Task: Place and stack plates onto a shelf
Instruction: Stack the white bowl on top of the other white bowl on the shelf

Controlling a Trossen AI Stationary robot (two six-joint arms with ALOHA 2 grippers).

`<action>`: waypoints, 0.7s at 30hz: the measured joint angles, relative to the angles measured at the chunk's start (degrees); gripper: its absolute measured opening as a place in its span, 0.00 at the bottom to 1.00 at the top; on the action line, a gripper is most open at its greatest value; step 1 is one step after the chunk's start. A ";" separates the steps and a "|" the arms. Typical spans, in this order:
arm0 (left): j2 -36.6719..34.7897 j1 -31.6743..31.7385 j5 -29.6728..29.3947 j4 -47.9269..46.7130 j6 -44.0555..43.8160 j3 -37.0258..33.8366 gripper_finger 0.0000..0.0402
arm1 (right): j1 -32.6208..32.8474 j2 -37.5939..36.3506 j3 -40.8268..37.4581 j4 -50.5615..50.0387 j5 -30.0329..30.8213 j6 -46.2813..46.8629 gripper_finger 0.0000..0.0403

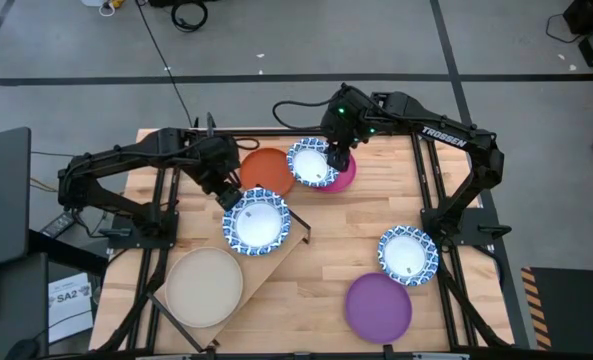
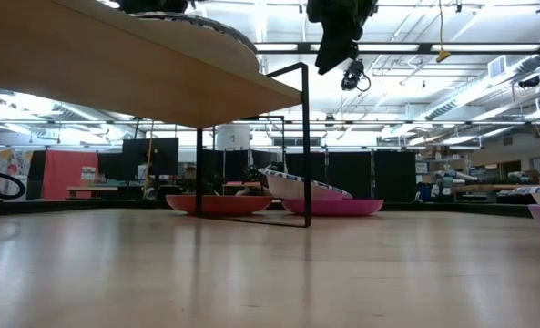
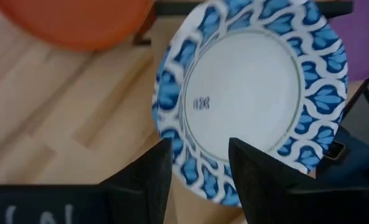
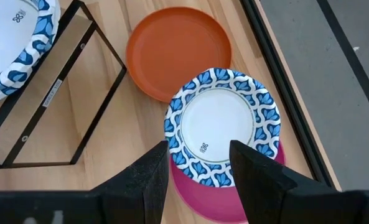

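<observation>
The shelf [image 1: 276,262] stands slanted on the worktop [image 1: 326,250], w/ one end near the front-left edge and the other toward the middle. On it lie a beige plate [image 1: 205,286] at the front end and a blue-and-white plate [image 1: 256,221] at the far end; this plate's rim goes a bit over the shelf edge.

Left claw [image 1: 230,193] is just at the rim of that plate, fingers [image 3: 144,180] apart w/ the rim between them but not clamped. The left arm reaches in from the left side, bent low.

Right claw [image 1: 338,160] hangs over a second blue-and-white plate [image 4: 222,126], which lies tilted on a magenta plate [image 4: 203,199], just beside an orange plate [image 4: 178,51] near the back edge. Its fingers are apart, nothing held.

A third blue-and-white plate [image 1: 408,254] and a purple plate [image 1: 379,306] sit front-right, close to the edge. The middle of the worktop has open room.

In the low view the shelf top only partly hides what is on it, and the purple plate is cut off at the right border.
</observation>
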 joint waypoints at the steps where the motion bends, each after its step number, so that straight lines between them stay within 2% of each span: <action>1: -0.04 0.12 -0.18 0.67 1.36 0.00 0.41 | 0.00 0.00 0.00 -0.22 0.01 0.00 0.43; 12: -0.12 2.16 -1.22 12.47 11.55 0.00 0.41 | 0.00 0.00 0.00 -0.80 0.01 1.03 0.43; 21: -0.11 2.99 -1.24 16.42 13.70 0.00 0.41 | -1.85 0.00 0.00 -0.44 2.10 -0.81 0.43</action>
